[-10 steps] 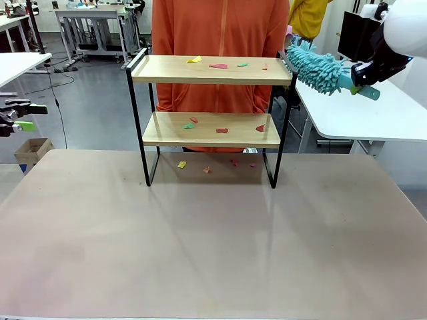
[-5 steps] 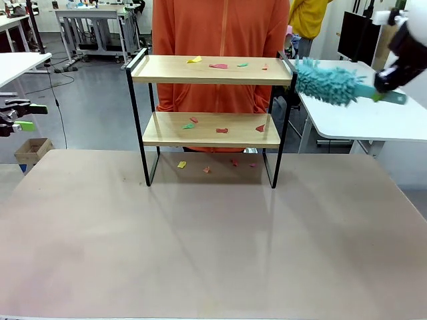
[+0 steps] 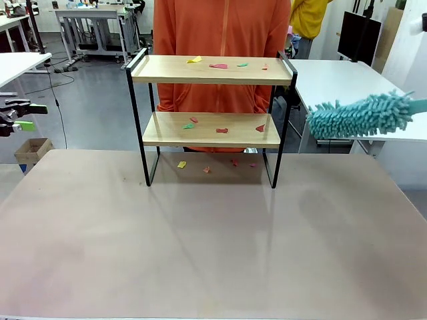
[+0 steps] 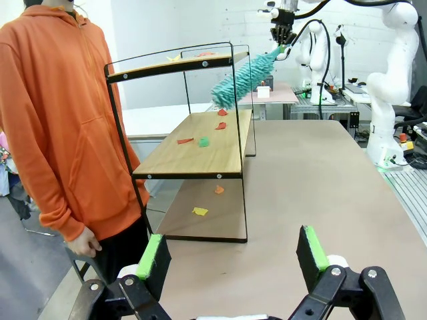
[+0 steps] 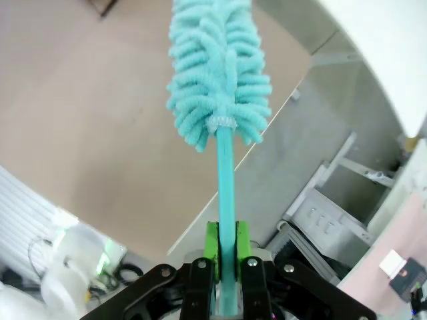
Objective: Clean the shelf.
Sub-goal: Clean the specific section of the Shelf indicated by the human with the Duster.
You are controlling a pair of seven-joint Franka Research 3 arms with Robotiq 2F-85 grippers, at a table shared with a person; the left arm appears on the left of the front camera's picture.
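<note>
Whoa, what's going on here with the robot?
The robot's right pincer is shut on a fluffy teal duster, held off to the side of the shelf, not touching it. Coloured paper scraps lie on both boards and on the table underneath. The left pincer is open, and a person stands behind.

The shelf [image 3: 167,70] stands upright at the far middle of the table [image 3: 200,253]. It has two light wooden boards in a thin black frame with raised side rails. Small coloured scraps [image 3: 218,66] lie scattered on the top board, with more on the lower board and a few on the tabletop beneath it.
</note>
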